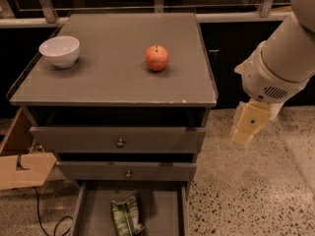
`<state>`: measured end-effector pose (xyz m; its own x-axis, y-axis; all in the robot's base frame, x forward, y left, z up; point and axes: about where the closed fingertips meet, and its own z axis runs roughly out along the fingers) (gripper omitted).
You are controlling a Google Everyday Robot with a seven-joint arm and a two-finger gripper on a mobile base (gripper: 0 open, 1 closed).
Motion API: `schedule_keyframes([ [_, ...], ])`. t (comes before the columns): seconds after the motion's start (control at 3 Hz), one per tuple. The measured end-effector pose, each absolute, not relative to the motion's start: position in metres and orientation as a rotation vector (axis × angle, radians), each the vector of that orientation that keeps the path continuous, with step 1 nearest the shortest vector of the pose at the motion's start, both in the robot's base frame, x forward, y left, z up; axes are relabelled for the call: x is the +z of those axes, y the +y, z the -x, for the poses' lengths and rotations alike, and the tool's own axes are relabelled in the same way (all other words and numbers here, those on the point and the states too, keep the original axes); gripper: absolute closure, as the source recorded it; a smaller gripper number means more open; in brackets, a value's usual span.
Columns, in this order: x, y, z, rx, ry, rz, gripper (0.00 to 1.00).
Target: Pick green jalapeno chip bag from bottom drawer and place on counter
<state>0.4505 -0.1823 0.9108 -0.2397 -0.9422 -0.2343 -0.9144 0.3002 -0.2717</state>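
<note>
The green jalapeno chip bag (126, 216) lies crinkled on the floor of the open bottom drawer (165, 213), at the bottom of the camera view, left of the drawer's middle. The counter (113, 77) is the grey-brown cabinet top above it, with a chipped front edge. My gripper (248, 124) hangs in the air to the right of the cabinet, at about the height of the top drawer, well above and to the right of the bag. It holds nothing that I can see.
A white bowl (59, 51) sits at the counter's left and a red apple (157, 58) near its middle. Two upper drawers with round knobs (120, 142) are slightly pulled out. A cardboard piece (19, 168) and a cable lie at the lower left. Speckled floor lies to the right.
</note>
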Motion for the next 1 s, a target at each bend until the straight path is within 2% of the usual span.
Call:
schedule_keyframes([
  [1.0, 0.829, -0.129, -0.434, -0.041, 2.289, 1.680, 0.00],
])
